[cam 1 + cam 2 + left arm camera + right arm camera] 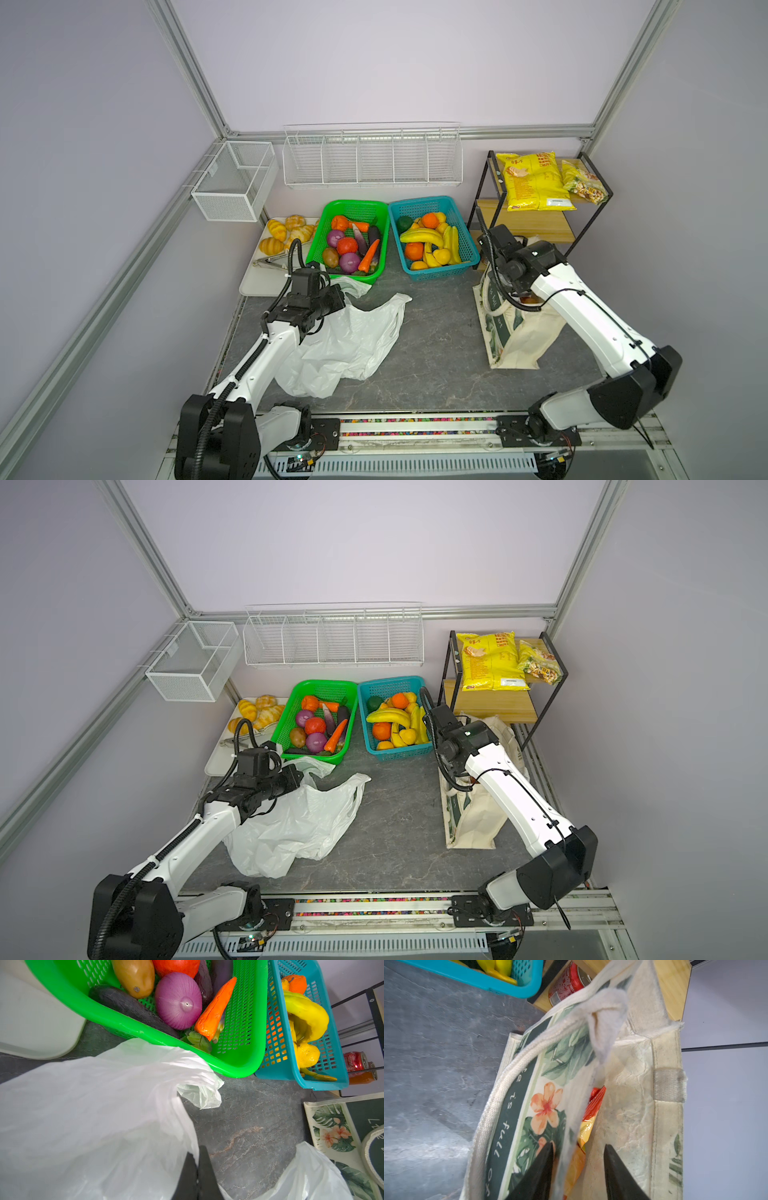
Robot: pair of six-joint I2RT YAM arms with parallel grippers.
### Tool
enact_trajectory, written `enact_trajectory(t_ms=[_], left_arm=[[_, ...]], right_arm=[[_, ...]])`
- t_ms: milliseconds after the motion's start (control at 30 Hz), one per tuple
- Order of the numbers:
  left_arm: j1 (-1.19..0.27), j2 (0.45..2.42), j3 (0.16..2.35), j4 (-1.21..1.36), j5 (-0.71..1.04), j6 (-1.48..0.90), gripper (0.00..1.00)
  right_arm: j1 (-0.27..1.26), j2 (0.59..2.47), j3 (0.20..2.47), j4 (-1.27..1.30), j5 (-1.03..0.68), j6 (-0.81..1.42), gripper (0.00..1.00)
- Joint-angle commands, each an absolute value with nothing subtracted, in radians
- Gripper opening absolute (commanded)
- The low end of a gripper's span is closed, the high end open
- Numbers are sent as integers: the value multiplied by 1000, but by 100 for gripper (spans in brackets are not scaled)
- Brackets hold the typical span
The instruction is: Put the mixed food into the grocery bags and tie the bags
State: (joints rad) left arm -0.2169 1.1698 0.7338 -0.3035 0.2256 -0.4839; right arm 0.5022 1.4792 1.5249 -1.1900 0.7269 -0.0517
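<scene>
A thin white plastic bag (pixel 345 345) (pixel 291 829) lies crumpled on the dark table at the left. My left gripper (pixel 197 1153) (pixel 334 301) is shut on its edge, and the film (pixel 93 1126) hangs from the closed jaws. The cream leaf-print tote (pixel 519 345) (pixel 473 825) stands at the right. My right gripper (pixel 578 1153) is open over its mouth, one finger outside the printed wall (pixel 546 1105) and one inside. A red and orange snack packet (pixel 593 1103) sits in the tote between the fingers. A yellow banana (pixel 422 236) and orange fruits (pixel 430 220) lie in the teal basket (pixel 432 274).
A green basket (pixel 349 280) of vegetables stands behind the white bag, touching it. A white tray (pixel 257 286) with bread rolls is at the far left. Behind the tote, a black-framed shelf holds a big yellow chip bag (pixel 534 180), with soda cans (pixel 566 985) below.
</scene>
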Motion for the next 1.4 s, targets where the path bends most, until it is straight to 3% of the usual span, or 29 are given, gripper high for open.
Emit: enact_trajectory(t_ms=[0,267,333,500,633,733,833,1033,1367], left_arm=[[-222,1151,741,-294,234,-466,0],[-222,1121,751,-300,292,-493,0],[-224,1114,750,-288,326,-511,0],[-231,1099,757,-291,411,-532,0],[-232,1069,751,-271,505,-546,0],[-232,1043,741,-235,582,-574,0],[-232,1019,729,-192,641,-599,0],[-232,986,718,-88,760,-624,0],[-239,961,729,-58,914,-582,0]], right_arm=[[493,1500,1532,-1178,844,-126,10],[494,1482,1437,-1158,804,-81,15],[493,1472,1421,-1154,757,-57,24],[518,1416,1466,-1151,641,-31,61],[603,1356,1536,-1096,640,-81,81],[675,1333,1582,-1039,626,-138,89],[739,1326,1596,-967,541,-189,92],[770,1315,1446,-645,53,-157,96],[572,1195,1325,-466,-292,-66,98]])
